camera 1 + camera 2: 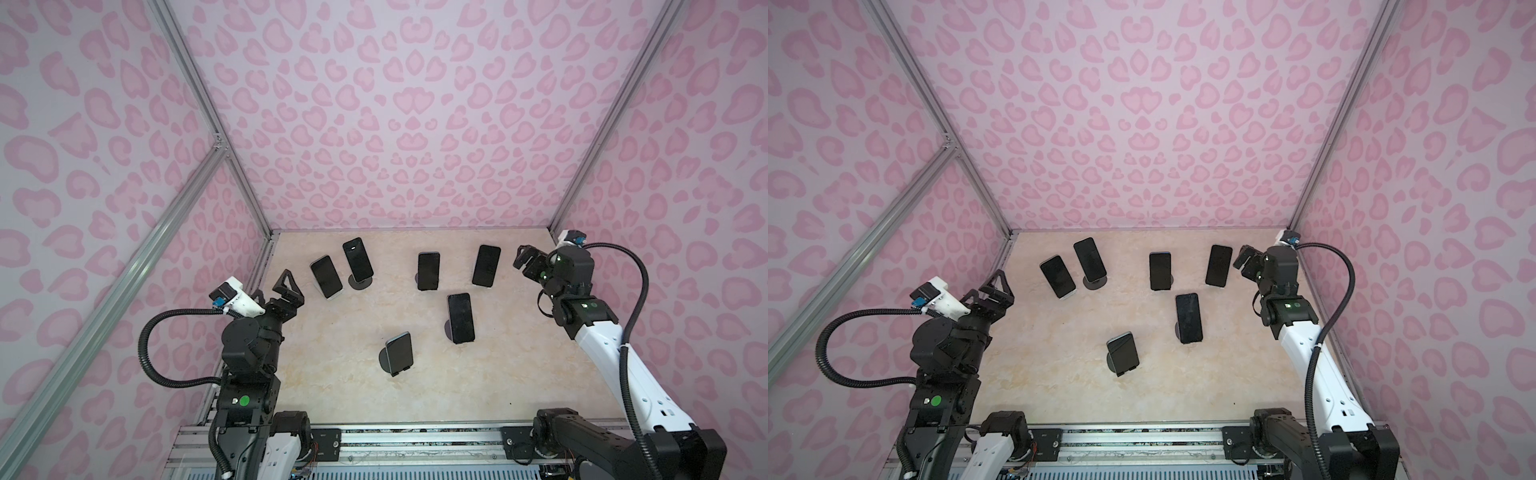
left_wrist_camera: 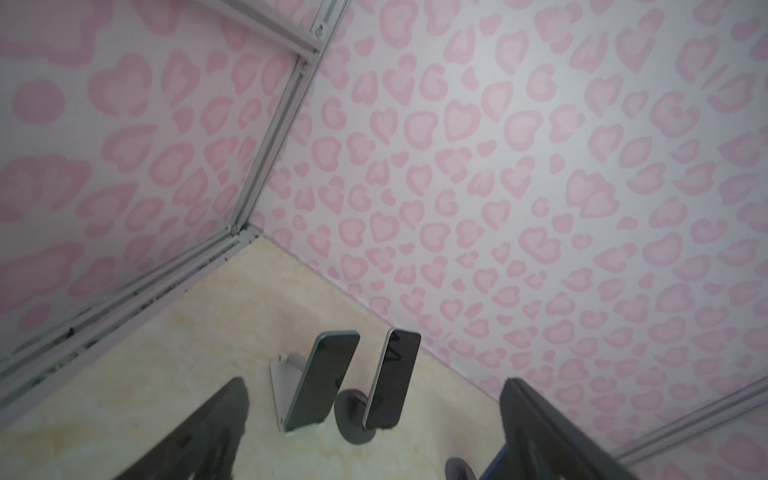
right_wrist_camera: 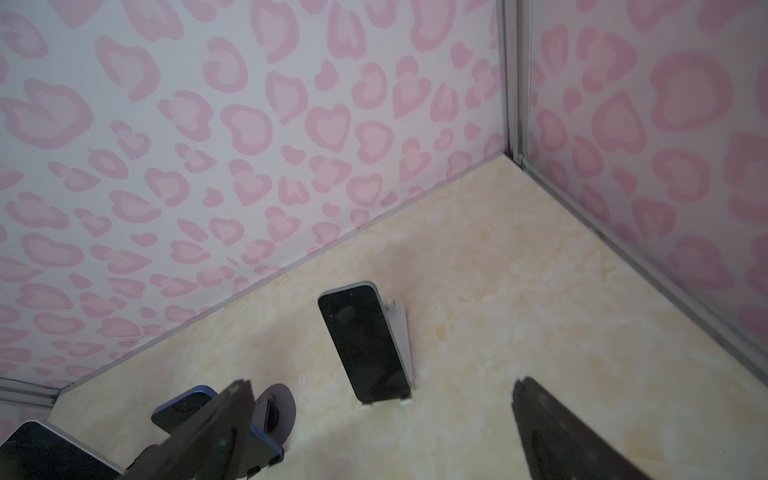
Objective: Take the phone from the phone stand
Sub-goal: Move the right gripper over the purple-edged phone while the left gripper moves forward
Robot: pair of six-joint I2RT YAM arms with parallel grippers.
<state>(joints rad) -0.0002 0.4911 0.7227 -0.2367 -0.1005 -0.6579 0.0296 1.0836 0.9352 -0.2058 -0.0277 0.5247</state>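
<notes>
Phones, six in all, each propped near upright on its own stand on the marbled tabletop (image 1: 353, 399), screens dark. Back row in both top views, left to right: leftmost phone (image 1: 326, 276) on a white stand (image 1: 334, 296); tall phone (image 1: 357, 259) just beside it on a dark round base (image 1: 360, 283); centre phone (image 1: 428, 271); rightmost phone (image 1: 486, 265). Nearer the arms: mid phone (image 1: 460, 318), then front phone (image 1: 399, 353), with a round dark foot showing at its left side. Every phone sits in its stand; none is lifted. Left gripper (image 1: 276, 293) hangs by the left wall, near the leftmost phone but apart from it, jaws spread wide, nothing between them. In the left wrist view its two fingers (image 2: 208, 424) frame the leftmost phone (image 2: 324, 378) and the tall phone (image 2: 395, 378), which stand side by side with a narrow gap between. Right gripper (image 1: 521, 257) is up near the right back corner, close to the rightmost phone, clear of it, jaws released and empty. In the right wrist view the rightmost phone (image 3: 365, 345) leans back on a pale wedge stand (image 3: 401, 332). The centre phone (image 3: 187, 409), blue-edged here, is partly hidden behind one finger; its grey disc base (image 3: 276, 409) lies beside it.
</notes>
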